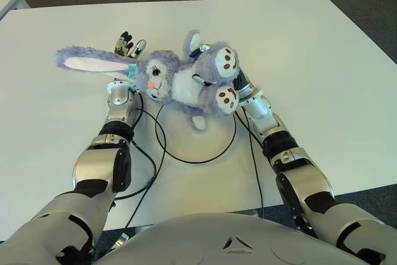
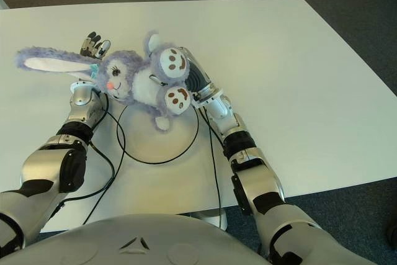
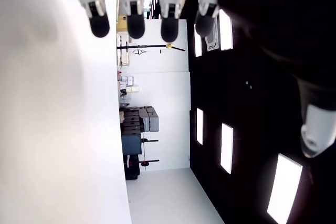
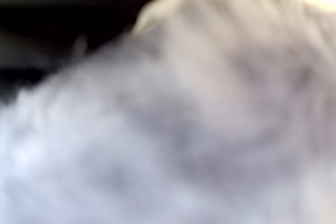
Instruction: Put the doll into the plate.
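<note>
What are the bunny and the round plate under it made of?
Bunny: soft plush, going by its fuzzy lilac pile and white belly. Plate: hard to tell; only a thin dark rim shows, its inside matching the matte white table.

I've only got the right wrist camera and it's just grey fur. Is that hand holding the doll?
Observer: Yes. The eye views show the right hand gripping the doll by its body, near the feet.
Operator: And the left hand?
Observer: The left hand shows beyond the doll's head, fingers spread, gripping nothing.
Operator: Where's the plate?
Observer: The plate lies just below the doll, on the robot's side, and it holds nothing.
</note>
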`<state>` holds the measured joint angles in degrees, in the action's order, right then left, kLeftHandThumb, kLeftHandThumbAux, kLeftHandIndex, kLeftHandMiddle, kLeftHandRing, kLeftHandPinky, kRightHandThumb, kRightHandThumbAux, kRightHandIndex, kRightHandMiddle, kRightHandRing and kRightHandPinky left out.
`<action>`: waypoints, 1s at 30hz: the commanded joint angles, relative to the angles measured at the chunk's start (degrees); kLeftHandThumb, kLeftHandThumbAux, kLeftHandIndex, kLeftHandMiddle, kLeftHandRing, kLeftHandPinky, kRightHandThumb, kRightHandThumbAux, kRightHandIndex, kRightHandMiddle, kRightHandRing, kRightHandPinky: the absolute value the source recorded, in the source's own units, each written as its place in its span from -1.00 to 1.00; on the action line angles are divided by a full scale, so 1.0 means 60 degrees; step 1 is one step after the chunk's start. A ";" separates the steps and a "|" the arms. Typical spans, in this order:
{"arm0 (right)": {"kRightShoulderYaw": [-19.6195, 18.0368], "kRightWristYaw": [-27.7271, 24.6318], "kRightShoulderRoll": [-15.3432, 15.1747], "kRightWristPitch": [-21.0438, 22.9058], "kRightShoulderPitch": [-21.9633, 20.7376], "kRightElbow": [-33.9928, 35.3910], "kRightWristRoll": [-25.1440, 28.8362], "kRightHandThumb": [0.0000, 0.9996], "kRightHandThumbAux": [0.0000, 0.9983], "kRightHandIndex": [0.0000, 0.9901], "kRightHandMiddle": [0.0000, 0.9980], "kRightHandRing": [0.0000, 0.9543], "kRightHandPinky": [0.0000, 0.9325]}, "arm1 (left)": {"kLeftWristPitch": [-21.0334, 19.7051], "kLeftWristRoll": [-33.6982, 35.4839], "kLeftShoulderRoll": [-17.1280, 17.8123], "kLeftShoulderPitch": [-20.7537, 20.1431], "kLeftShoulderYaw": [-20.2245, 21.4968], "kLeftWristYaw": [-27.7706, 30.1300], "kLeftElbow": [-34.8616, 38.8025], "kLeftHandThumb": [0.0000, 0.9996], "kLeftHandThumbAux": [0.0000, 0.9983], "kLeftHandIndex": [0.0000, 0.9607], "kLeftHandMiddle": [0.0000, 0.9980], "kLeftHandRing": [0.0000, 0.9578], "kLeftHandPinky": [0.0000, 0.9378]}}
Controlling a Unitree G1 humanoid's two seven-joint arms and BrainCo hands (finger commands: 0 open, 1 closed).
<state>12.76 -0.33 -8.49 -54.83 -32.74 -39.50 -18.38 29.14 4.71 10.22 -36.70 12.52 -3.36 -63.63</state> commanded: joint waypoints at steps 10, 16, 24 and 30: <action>0.0138 -0.0122 -0.0006 -0.0264 0.0129 -0.0493 -0.0023 -0.42 -0.08 -1.00 -0.96 -1.00 -1.00 | -0.0379 0.0030 -0.0303 0.0645 0.0014 0.0008 -0.0460 -1.00 0.03 -0.96 -0.82 -0.91 -1.00; 0.0119 -0.0101 0.0018 -0.0277 0.0119 -0.0505 0.0013 -0.49 -0.16 -1.00 -1.00 -1.00 -1.00 | -0.0383 0.0032 -0.0303 0.0650 0.0005 -0.0014 -0.0449 -1.00 0.03 -0.96 -0.83 -0.91 -1.00; 0.0095 -0.0037 0.0032 -0.0231 0.0130 -0.0477 -0.0011 -0.58 -0.24 -1.00 -1.00 -1.00 -1.00 | -0.0414 0.0005 -0.0294 0.0642 -0.0015 -0.0042 -0.0454 -1.00 0.01 -0.95 -0.83 -0.91 -1.00; 0.0033 0.0014 0.0048 -0.0049 0.0078 -0.0406 0.0006 -0.65 -0.29 -1.00 -1.00 -1.00 -1.00 | -0.0429 -0.0011 -0.0288 0.0630 -0.0030 -0.0042 -0.0458 -1.00 0.00 -0.97 -0.84 -0.91 -1.00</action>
<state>12.76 -0.20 -8.56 -55.89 -33.56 -41.06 -18.17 29.14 4.97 10.13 -36.70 12.56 -3.36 -63.64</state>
